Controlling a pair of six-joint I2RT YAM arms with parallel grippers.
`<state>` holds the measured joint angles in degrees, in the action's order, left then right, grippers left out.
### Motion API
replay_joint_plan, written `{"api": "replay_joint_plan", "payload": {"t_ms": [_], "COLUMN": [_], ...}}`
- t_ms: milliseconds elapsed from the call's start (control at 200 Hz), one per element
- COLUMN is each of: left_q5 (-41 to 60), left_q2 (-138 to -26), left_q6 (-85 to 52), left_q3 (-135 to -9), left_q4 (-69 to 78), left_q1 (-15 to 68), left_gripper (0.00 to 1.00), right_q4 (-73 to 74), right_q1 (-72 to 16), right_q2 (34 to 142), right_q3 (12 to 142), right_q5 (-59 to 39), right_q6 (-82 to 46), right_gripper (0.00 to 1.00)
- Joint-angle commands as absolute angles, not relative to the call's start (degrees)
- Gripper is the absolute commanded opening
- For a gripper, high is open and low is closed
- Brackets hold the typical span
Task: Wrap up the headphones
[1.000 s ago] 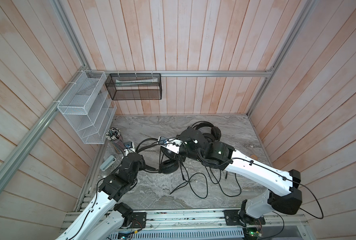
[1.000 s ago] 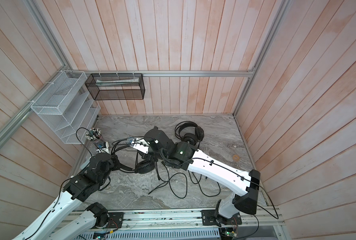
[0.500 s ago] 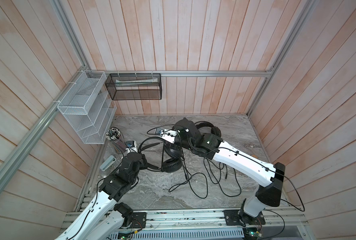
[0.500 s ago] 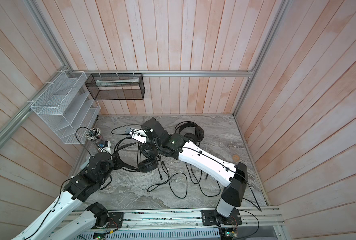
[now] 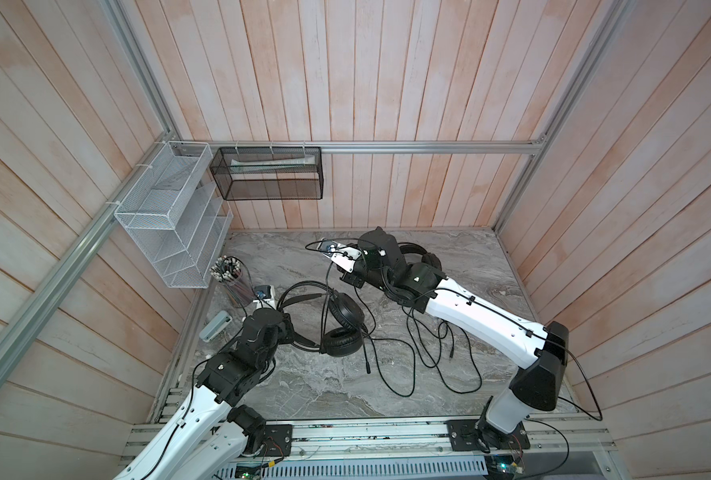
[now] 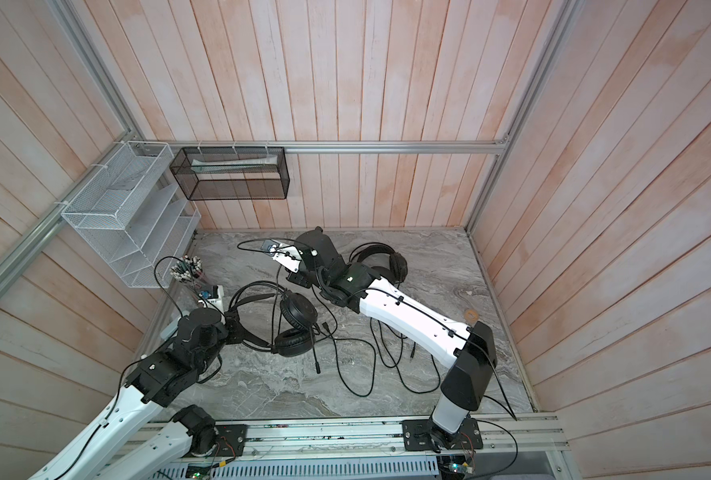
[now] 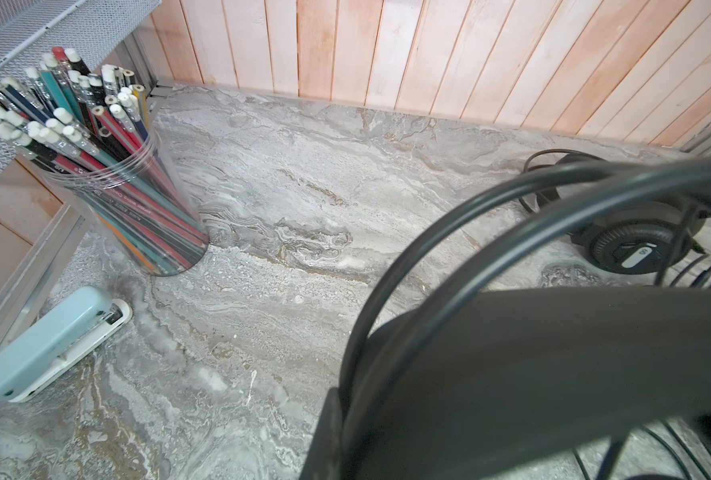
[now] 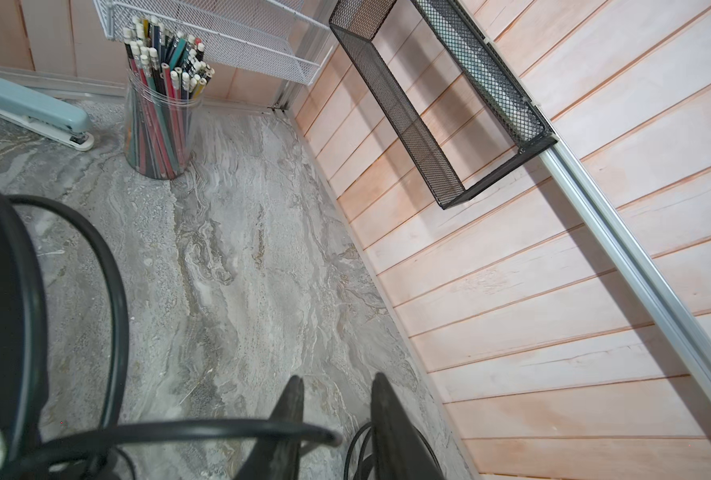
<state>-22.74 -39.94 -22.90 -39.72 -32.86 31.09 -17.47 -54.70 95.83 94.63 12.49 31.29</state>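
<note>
The headphones with smooth cups and a boom mic lie at left centre of the marble table. My left gripper is shut on their headband, which fills the left wrist view and hides all but one finger. A thin black cable rises from the cups toward my right gripper, which hangs behind them. Its jaws stand apart, with a cable end crossing in front of one finger. The grille-cupped headphones lie at the back, partly behind the right arm.
Loose cable loops sprawl over the table's middle and front. At the left edge stand a clear cup of pencils and a pale blue stapler. A white mesh rack and a black mesh basket hang on the walls.
My right arm has swung toward the back left, drawing the cable up with it, and its jaws have parted. The left gripper has kept its hold on the headband.
</note>
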Motion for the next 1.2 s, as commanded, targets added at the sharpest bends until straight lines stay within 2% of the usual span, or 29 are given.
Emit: {"api": "replay_joint_plan", "payload": {"t_ms": [0, 45, 180, 195, 285, 405, 580, 660, 815, 960, 1195], "left_q5": [-21.0, -20.1, -16.3, -16.0, -14.3, -12.7, -9.7, -9.0, -8.8, -7.9, -8.3], "left_q2": [-37.8, -36.9, -35.7, -35.7, -35.9, -35.2, -36.6, -37.7, -39.6, -40.8, -44.6], "left_q6": [-24.7, -25.2, -27.6, -27.9, -29.1, -30.8, -33.5, -33.8, -34.4, -35.0, -35.4], "left_q3": [-40.7, -40.9, -42.9, -43.3, -45.8, -49.0, -53.7, -56.0, -59.7, -62.2, -67.7], "left_q4": [-30.9, -30.9, -31.8, -32.2, -34.5, -37.2, -39.7, -40.6, -41.9, -42.1, -44.2], "left_q1": [31.3, 31.3, 31.3, 31.3, 31.3, 31.3, 31.3, 31.3, 31.3, 31.2, 31.2], "left_gripper": [0.00, 0.00, 0.00, 0.00, 0.00, 0.00, 0.00, 0.00, 0.00, 0.00, 0.00], "right_q4": [-14.8, -15.2, -16.1, -16.2, -15.7, -14.9, -13.6, -12.1, -9.5, -1.1, 21.9], "right_q1": [-53.5, -52.8, -52.0, -51.9, -51.3, -49.1, -46.2, -45.3, -43.7, -40.5, -34.7], "right_q2": [93.7, 93.9, 95.0, 95.0, 94.1, 91.8, 89.2, 87.1, 83.7, 78.2, 68.7], "right_q3": [92.4, 91.9, 91.9, 91.9, 90.6, 87.7, 86.0, 84.0, 80.4, 73.1, 50.7], "right_q5": [11.4, 10.3, 10.0, 9.7, 9.0, 4.0, -2.2, -5.3, -7.6, -10.0, -10.1], "right_q6": [29.4, 28.7, 27.6, 27.5, 26.3, 23.6, 19.8, 18.3, 15.1, 9.8, -2.8], "right_gripper": [0.31, 0.35, 0.36, 0.40, 0.43, 0.48, 0.51, 0.57, 0.57, 0.60, 0.67]}}
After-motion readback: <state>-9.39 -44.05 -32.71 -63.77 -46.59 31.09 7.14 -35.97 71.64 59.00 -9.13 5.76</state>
